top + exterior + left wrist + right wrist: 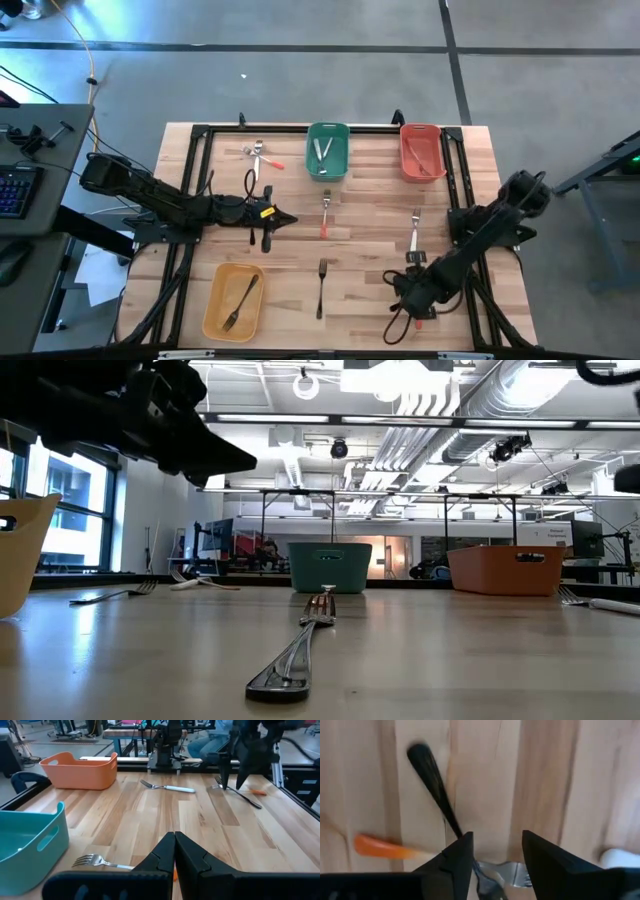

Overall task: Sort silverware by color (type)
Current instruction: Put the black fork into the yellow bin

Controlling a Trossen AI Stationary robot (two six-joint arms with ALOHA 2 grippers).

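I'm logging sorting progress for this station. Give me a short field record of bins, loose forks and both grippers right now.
green bin: holds white-handled fork
red bin: holds cutlery, type unclear
yellow bin: holds one black fork
loose on table: black fork, red-handled fork, white-handled fork, small pile at far left
right gripper: open, low over a black fork and a red-handled one
left gripper: shut, empty, mid-table
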